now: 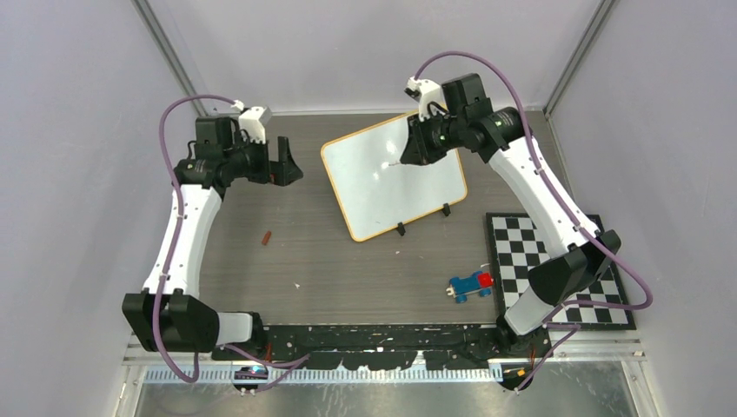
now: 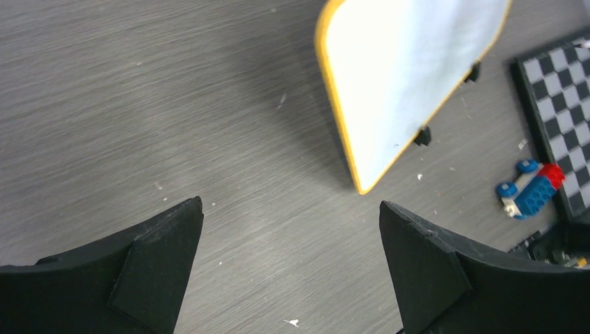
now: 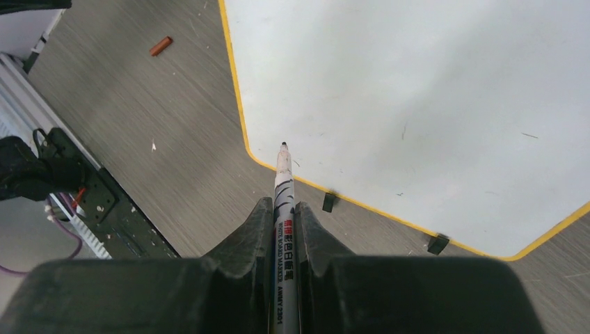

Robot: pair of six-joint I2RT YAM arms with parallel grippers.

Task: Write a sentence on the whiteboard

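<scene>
A blank whiteboard [image 1: 393, 176] with a yellow rim lies tilted on black clips at the table's middle back; it also shows in the left wrist view [image 2: 410, 69] and the right wrist view [image 3: 417, 104]. My right gripper [image 1: 415, 149] [image 3: 283, 209] is shut on a white whiteboard marker [image 3: 284, 202], uncapped, its black tip pointing at the board's lower left part, held above the board's upper right area. My left gripper [image 1: 287, 163] [image 2: 291, 209] is open and empty, left of the board above bare table.
A small red cap-like piece [image 1: 267, 236] [image 3: 161, 46] lies on the table left of the board. A blue and red toy car [image 1: 470, 284] [image 2: 530, 188] sits near a black and white chequered mat [image 1: 556, 269] at the right.
</scene>
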